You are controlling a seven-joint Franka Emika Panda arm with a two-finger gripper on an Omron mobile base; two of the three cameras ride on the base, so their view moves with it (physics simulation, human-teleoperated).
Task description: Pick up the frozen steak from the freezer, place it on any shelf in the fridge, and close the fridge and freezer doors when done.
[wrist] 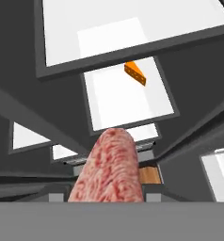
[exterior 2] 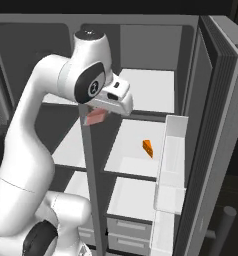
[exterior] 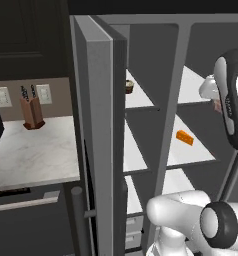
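Item: frozen steak (wrist: 110, 172), pinkish-red marbled slab with rounded edges. Location: held in the air in front of the open unit, by the grey divider between the freezer (exterior: 138, 120) and the fridge (exterior 2: 141, 115), below the level of the top shelf (exterior 2: 150, 90); not resting on any plate.

Holder: end effector (exterior 2: 96, 117), clenched on the steak, which hangs under the hand as a pink block in the right base view and projects forward from between the fingertips in the hand view.

Handling, judged: frozen, so likely stiff and compact, fairly heavy for its size; the surface may be slick, and the rounded sides give the pads little flat to bear on. Best held across the two broad faces near the middle, as appears to be the case now; a grip near an end could let it pivot.

Other contents: orange wedge (exterior 2: 148, 148) toward the right edge of the middle fridge shelf; dark cupcake (exterior: 129, 87) at the left edge of the upper freezer shelf.

Doors: the fridge and freezer doors (exterior: 98, 135) both stand open.

Adjacent: knife block (exterior: 32, 112) at the back of the countertop (exterior: 36, 150).
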